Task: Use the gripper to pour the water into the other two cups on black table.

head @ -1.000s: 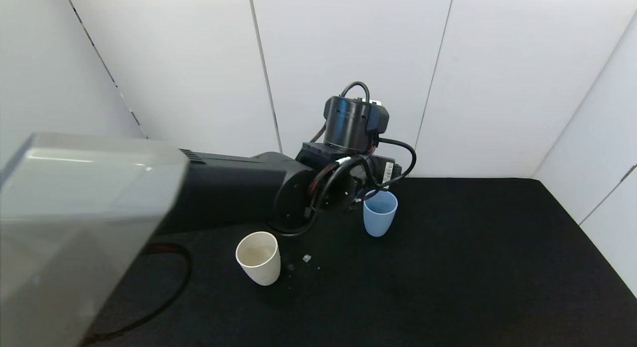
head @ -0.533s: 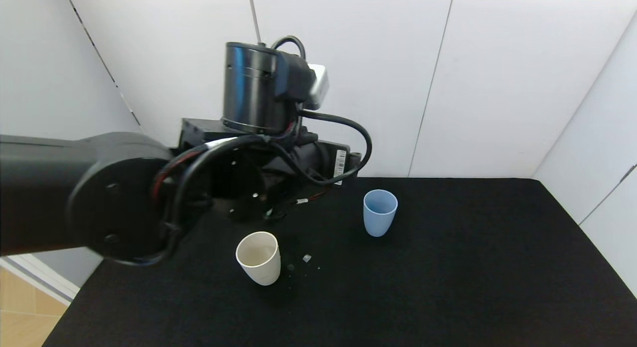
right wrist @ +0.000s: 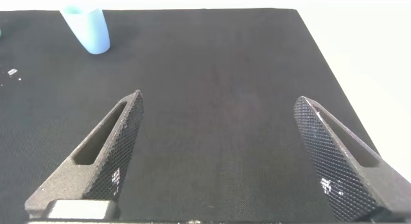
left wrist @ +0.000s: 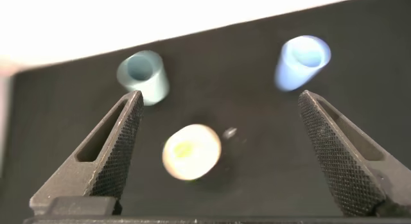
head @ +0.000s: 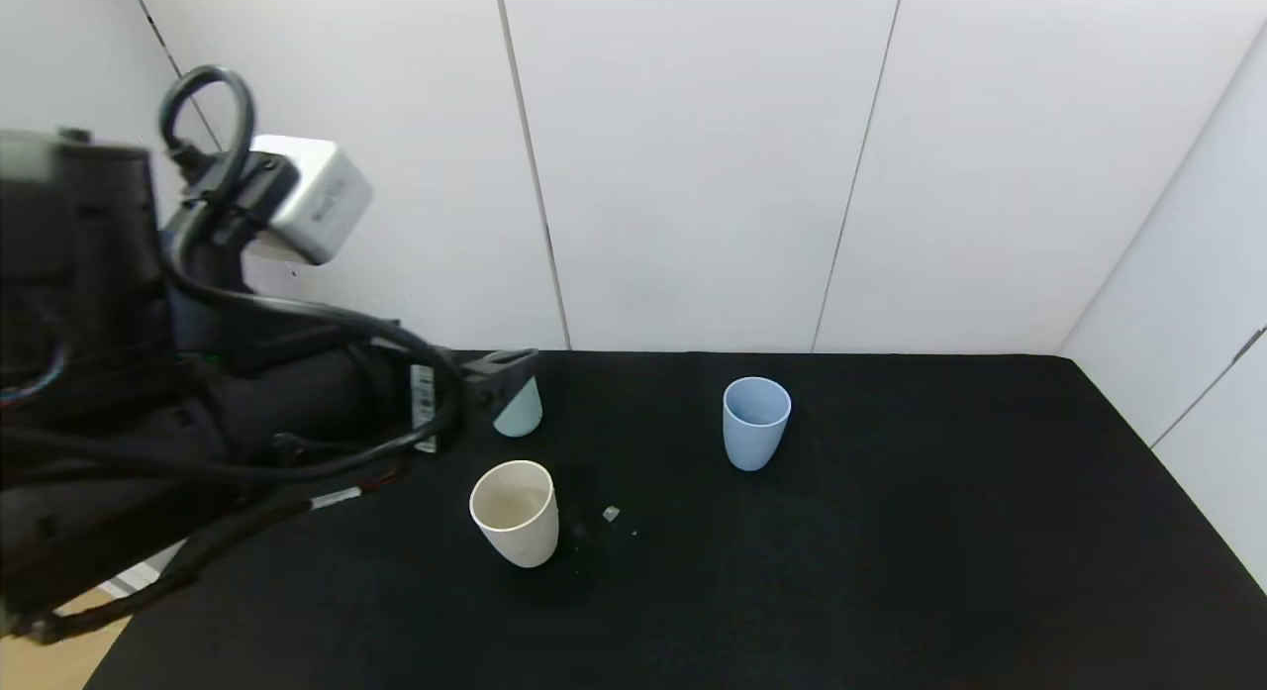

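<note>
On the black table (head: 891, 532) stand three cups, all upright. The light blue cup (head: 756, 423) is at the back middle, the cream-white cup (head: 514, 512) nearer to me, and the teal-green cup (head: 522, 413) behind it. My left gripper (left wrist: 219, 95) hangs open and empty above the table's left side. One of its fingertips (head: 507, 357) covers the teal cup's rim in the head view. From the left wrist I see the teal cup (left wrist: 144, 76), the cream cup (left wrist: 191, 151) and the blue cup (left wrist: 300, 60) below. I cannot make out the water. My right gripper (right wrist: 218, 97) is open over bare table.
A small pale scrap (head: 611, 514) and wet specks lie just right of the cream cup. White panel walls (head: 693, 175) close in the table at the back and right. The left arm's body and cables (head: 198, 403) fill the left of the head view.
My left arm has swung away from the light blue cup, back to the left, uncovering the teal cup. The blue cup stays standing in place. The cups have not moved.
</note>
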Motion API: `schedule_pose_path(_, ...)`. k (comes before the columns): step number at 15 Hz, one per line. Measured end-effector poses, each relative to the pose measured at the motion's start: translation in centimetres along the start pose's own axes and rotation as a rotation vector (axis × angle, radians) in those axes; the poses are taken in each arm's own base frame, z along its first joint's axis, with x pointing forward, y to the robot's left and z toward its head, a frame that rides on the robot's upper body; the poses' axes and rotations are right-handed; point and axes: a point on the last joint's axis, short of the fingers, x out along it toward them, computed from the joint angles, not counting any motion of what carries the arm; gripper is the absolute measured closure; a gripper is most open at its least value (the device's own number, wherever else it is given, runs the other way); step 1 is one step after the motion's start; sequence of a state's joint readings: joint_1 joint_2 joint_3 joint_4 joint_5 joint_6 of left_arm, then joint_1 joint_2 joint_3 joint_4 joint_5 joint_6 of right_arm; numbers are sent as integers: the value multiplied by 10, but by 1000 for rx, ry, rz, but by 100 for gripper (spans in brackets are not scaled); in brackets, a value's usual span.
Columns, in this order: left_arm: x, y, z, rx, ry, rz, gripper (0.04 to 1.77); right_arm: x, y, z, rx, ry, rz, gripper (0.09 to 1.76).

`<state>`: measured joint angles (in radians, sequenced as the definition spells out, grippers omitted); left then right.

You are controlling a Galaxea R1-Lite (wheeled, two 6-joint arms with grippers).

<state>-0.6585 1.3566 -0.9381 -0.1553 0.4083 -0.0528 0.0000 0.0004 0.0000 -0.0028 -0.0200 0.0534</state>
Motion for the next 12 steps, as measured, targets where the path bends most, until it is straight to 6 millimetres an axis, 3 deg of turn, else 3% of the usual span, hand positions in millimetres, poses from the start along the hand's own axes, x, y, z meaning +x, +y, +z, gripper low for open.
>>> schedule_pose_path(6, -60, 80, -36, -12, -33, 23, 9, 0, 0, 0, 0, 0, 0, 14)
schedule_pose_path(9, -94, 93, -70, -28, -46, 73, 9, 0, 0, 0, 0, 0, 0, 14)
schedule_pose_path(12, -130, 88, -104, -36, -94, 82, 9, 0, 0, 0, 0, 0, 0, 14)
